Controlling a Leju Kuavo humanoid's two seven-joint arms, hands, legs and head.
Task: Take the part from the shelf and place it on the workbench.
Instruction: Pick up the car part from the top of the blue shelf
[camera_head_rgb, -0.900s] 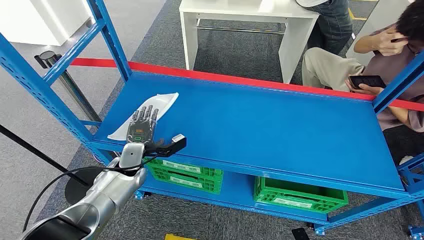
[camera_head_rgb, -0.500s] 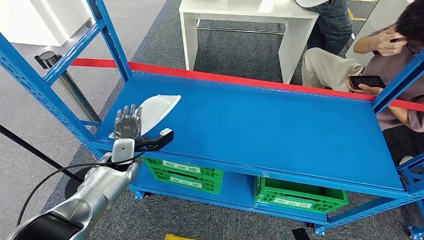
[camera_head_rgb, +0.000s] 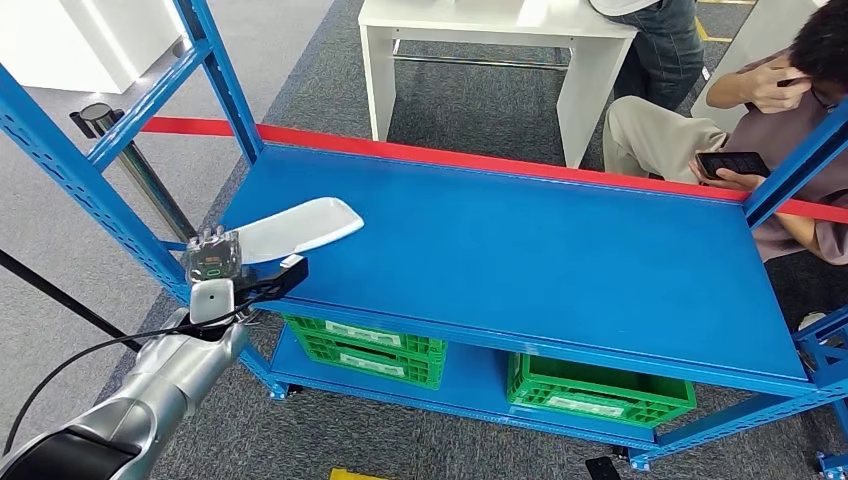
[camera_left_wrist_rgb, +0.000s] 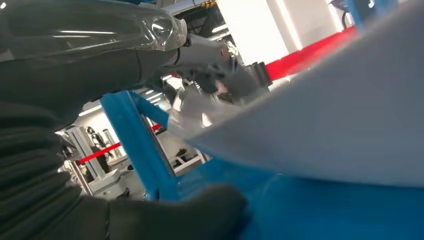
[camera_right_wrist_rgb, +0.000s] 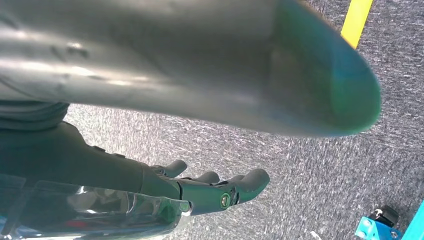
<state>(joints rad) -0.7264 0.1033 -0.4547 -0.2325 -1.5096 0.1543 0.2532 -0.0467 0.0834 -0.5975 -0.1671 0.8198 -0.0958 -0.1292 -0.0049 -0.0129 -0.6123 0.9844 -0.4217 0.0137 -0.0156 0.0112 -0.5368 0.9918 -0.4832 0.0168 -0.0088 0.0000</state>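
Your left hand (camera_head_rgb: 215, 262) grips the white part (camera_head_rgb: 296, 225) by its near-left end at the near-left corner of the blue shelf (camera_head_rgb: 520, 250), so the rest of it juts out above the deck, apparently lifted clear. Your right hand (camera_right_wrist_rgb: 210, 192) hangs over the carpet with loosely spread fingers, holding nothing.

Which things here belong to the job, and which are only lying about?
Job:
- white part, held by the left hand
- blue shelf

Lying about:
- green crates below
- white table
- seated person with phone
- right hand, hanging above the carpet
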